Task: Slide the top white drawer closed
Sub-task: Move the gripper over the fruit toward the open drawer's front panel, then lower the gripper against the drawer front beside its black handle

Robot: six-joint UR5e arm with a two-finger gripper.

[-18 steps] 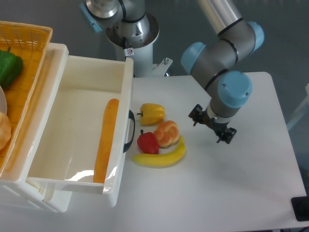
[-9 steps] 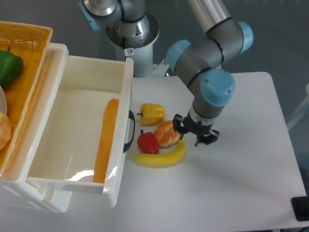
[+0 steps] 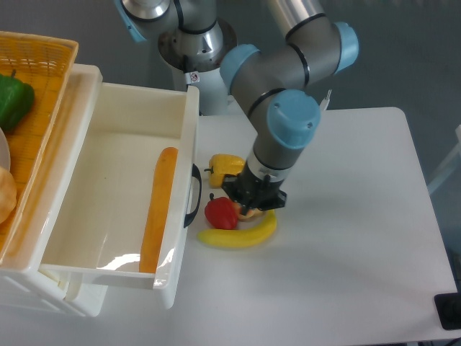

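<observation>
The top white drawer (image 3: pixel 189 137) stands pulled far out to the right of its cabinet, its black curved handle (image 3: pixel 194 194) facing the table. A long orange piece of food (image 3: pixel 158 209) lies inside along the front wall. My gripper (image 3: pixel 253 196) points down a short way right of the handle, over toy foods and apart from the drawer. Its fingers are closed.
A yellow pepper (image 3: pixel 225 164), a red pepper (image 3: pixel 220 213) and a banana (image 3: pixel 241 234) lie just right of the handle; an orange bun is mostly hidden under the gripper. An orange wicker basket (image 3: pixel 43 50) with a green pepper (image 3: pixel 13 97) sits on the cabinet.
The arm has swung left across the table, from right of the foods to directly above the bun, closer to the drawer handle. The drawer has not moved.
</observation>
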